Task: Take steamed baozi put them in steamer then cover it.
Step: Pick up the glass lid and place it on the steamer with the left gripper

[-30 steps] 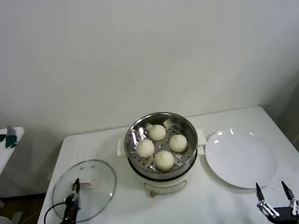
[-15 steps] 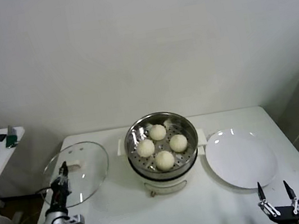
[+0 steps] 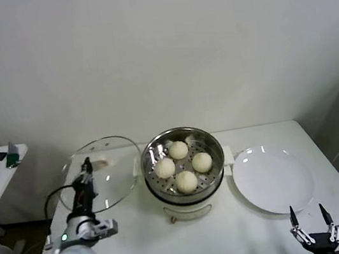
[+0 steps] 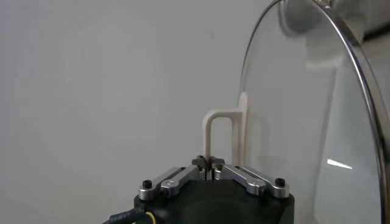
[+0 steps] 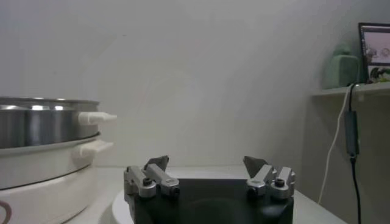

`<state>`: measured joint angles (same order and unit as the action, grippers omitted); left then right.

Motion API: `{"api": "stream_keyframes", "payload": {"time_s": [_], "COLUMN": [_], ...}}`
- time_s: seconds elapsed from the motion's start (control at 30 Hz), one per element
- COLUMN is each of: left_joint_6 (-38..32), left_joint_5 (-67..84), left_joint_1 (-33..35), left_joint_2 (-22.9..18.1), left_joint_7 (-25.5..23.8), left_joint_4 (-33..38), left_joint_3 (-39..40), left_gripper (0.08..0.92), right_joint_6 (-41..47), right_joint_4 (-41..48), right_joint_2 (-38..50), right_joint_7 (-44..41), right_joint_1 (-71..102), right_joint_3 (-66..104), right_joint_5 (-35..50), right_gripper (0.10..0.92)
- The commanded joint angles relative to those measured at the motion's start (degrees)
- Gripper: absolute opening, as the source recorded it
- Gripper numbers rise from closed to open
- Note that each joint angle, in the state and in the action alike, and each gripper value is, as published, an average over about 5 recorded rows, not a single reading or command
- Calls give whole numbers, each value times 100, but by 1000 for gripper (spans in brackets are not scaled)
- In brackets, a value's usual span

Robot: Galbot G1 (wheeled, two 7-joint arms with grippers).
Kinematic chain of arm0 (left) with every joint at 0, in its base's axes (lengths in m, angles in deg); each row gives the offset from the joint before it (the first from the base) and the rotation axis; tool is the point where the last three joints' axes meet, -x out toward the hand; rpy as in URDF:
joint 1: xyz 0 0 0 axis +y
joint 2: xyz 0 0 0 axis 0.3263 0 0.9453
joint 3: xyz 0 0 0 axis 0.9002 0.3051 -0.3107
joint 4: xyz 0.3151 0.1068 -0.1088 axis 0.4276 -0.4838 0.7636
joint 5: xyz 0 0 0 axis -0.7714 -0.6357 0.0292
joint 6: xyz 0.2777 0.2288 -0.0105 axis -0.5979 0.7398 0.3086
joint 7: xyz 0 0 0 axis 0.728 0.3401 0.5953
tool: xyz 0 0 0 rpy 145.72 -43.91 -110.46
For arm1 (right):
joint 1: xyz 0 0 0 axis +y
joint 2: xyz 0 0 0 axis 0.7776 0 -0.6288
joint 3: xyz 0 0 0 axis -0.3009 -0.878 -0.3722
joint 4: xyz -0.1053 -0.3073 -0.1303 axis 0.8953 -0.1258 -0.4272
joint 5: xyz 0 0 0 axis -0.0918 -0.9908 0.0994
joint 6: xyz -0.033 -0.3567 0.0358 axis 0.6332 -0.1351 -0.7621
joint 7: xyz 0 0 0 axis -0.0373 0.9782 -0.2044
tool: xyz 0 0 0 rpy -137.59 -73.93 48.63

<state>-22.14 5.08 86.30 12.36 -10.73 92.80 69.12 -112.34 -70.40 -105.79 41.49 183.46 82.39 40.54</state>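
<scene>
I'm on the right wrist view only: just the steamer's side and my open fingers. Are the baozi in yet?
Observer: Yes, four baozi sit on the tray inside the steamer.
Operator: Where's the lid?
Observer: The glass lid is off the table, tilted, beside the steamer on the robot's left.
Operator: Who's holding it?
Observer: The left gripper, fingers shut on the lid's white handle. The right gripper is near the table's front edge.

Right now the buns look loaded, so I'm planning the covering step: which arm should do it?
Left. The left gripper is shut on the glass lid beside the steamer; the right gripper sits open, far off.
</scene>
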Motion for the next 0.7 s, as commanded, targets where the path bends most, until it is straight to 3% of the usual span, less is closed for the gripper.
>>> {"api": "stream_keyframes", "payload": {"time_s": [0.03, 0.37, 0.7], "left_joint_6": [1293, 1415, 1344], "left_joint_5": [-1495, -2209, -2922], "left_joint_1": [-972, -1717, -1783], "left_joint_2": [-800, -1816, -2646], "left_joint_7": [-1327, -1608, -1638], "left_joint_4": [556, -230, -870], "left_joint_3": [1972, 2778, 3165], "left_gripper": [131, 131, 131], "right_joint_6": [-23, -53, -127], "right_joint_4": [44, 148, 238], "right_joint_2": [-23, -48, -31], "right_joint_7": [6, 12, 58], "right_joint_1": [-110, -191, -179], "right_joint_3": [-25, -64, 2], "right_joint_5": [-89, -141, -113], "right_gripper": [823, 823, 823]}}
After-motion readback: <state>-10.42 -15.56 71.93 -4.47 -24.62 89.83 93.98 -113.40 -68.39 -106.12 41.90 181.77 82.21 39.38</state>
